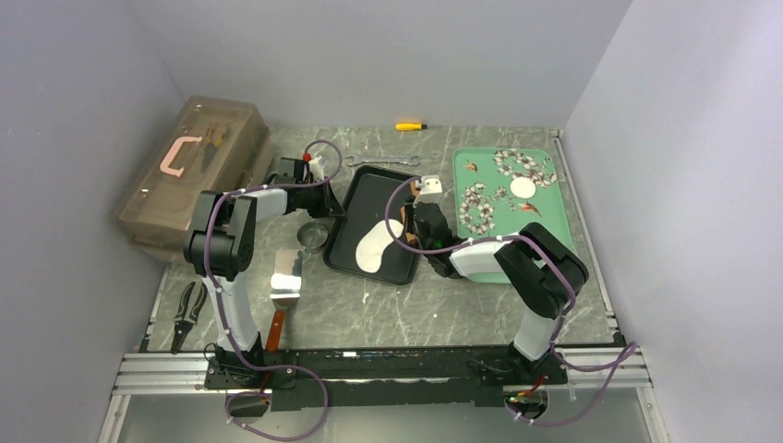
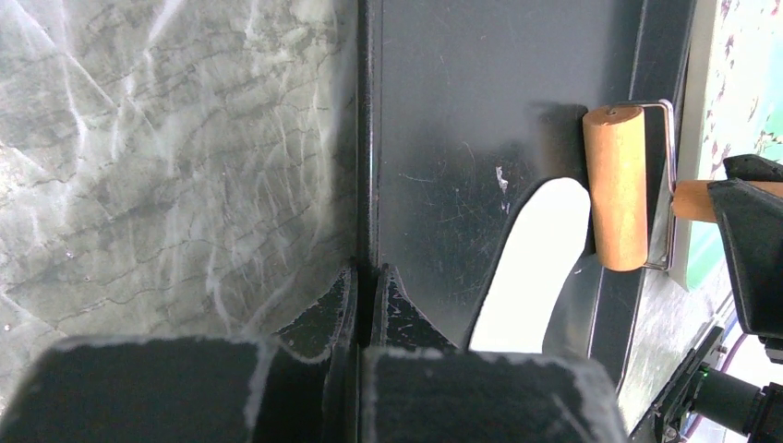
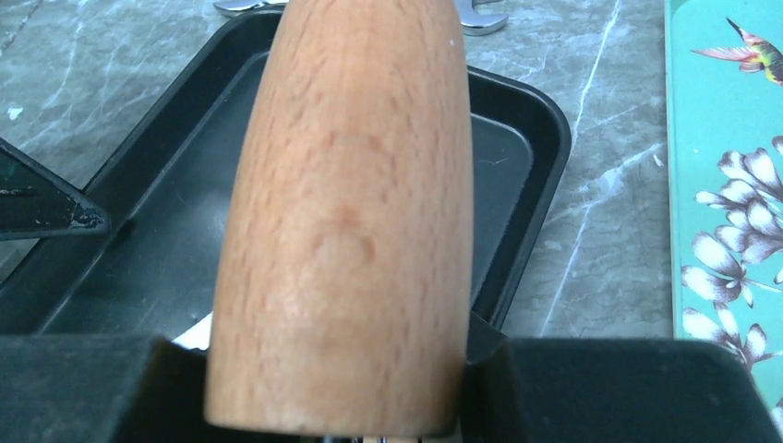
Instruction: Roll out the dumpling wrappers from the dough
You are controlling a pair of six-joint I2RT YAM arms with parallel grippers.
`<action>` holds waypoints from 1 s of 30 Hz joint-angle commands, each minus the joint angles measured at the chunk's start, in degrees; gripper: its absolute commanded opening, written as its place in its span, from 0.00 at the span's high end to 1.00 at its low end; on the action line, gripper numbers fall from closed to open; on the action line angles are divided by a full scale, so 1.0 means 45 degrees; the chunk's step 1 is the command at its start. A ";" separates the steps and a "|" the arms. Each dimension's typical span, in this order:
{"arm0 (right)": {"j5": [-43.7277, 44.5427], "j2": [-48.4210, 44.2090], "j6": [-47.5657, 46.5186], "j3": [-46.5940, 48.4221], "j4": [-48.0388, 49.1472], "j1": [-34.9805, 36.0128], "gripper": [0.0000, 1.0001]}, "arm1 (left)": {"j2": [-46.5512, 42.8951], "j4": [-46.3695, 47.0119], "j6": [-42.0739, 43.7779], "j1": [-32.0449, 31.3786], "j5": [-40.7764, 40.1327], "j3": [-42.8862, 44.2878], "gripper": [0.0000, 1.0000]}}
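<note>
The dough [image 1: 377, 245] lies flattened into a long white sheet in the black baking tray [image 1: 355, 217]. A brown wooden roller [image 2: 617, 185] rests at the sheet's [image 2: 531, 268] far end, by the tray's right wall. My right gripper [image 1: 417, 233] is shut on the roller's wooden handle [image 3: 346, 212]. My left gripper [image 2: 369, 277] is shut on the tray's left rim [image 2: 367, 138]. One round dumpling wrapper [image 1: 524, 187] sits on the green flowered tray [image 1: 545, 221].
A metal ring cutter [image 1: 314, 237] and a steel scraper [image 1: 286, 275] lie left of the black tray. Pliers [image 1: 189, 314] are at the near left, a translucent toolbox [image 1: 194, 171] at the far left. A wrench [image 1: 383, 162] and a yellow screwdriver [image 1: 411, 125] lie behind.
</note>
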 commanded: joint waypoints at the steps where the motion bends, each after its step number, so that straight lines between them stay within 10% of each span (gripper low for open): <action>1: 0.0626 -0.0119 -0.1236 -0.0254 -0.3854 -0.0125 1.00 | 0.0630 -0.0857 0.0340 0.0073 -0.1104 -0.0097 1.00; 9: -0.1222 -0.2847 -0.3046 0.1576 -0.2960 0.0916 1.00 | 0.0640 -0.0835 0.0306 0.0075 -0.1094 -0.0130 1.00; 20: -0.5808 -0.0709 -0.2088 0.0399 0.0671 0.1790 1.00 | 0.0649 -0.0821 0.0296 0.0088 -0.1039 -0.0131 1.00; 30: -0.2898 0.0953 -0.3020 -0.2138 0.1312 0.1871 1.00 | 0.0630 -0.0854 0.0308 0.0081 -0.1060 -0.0130 1.00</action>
